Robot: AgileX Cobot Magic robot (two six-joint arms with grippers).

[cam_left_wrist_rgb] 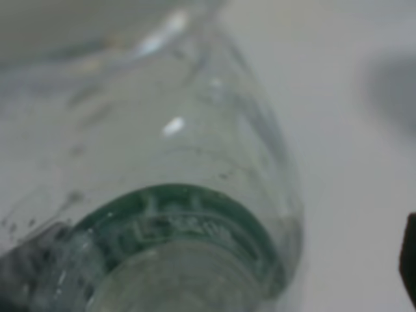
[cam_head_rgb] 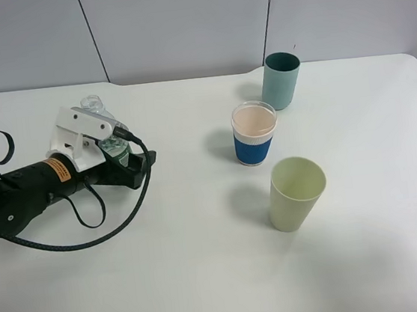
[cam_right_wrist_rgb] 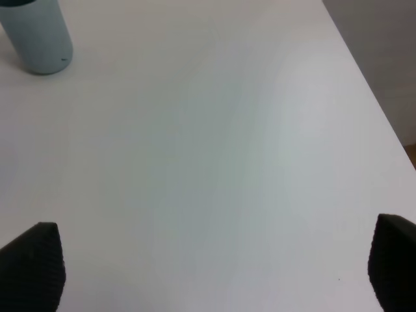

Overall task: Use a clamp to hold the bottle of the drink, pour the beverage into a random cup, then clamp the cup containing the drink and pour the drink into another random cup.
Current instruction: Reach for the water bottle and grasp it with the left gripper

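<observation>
Since the left wrist camera sits almost against the bottle (cam_left_wrist_rgb: 162, 162), I get only a blurred clear wall with a green ring, plus a dark sliver of one fingertip (cam_left_wrist_rgb: 409, 260) at the frame edge, standing clear of the plastic. From the high camera, a white bracket (cam_head_rgb: 85, 132) hides the bottle's middle; I see just its neck and a patch of green label (cam_head_rgb: 117, 147), and whether a cap is on I cannot tell. The left arm (cam_head_rgb: 17, 193) lies low, nearly flat along the desk (cam_head_rgb: 207, 276), a black cable (cam_head_rgb: 90, 237) looped beside it. The left jaws are released, spread wide with the bottle between them. The bottle looks upright, long axis rising from the desk, neck above the jaws. Well beyond the jaw tips stand the blue-banded cup (cam_head_rgb: 255, 133), the teal cup (cam_head_rgb: 281, 80) and a pale green cup (cam_head_rgb: 296, 193). The right arm is out of the high view; the right jaws are released, fingertips (cam_right_wrist_rgb: 32, 266) far apart over bare desk.
</observation>
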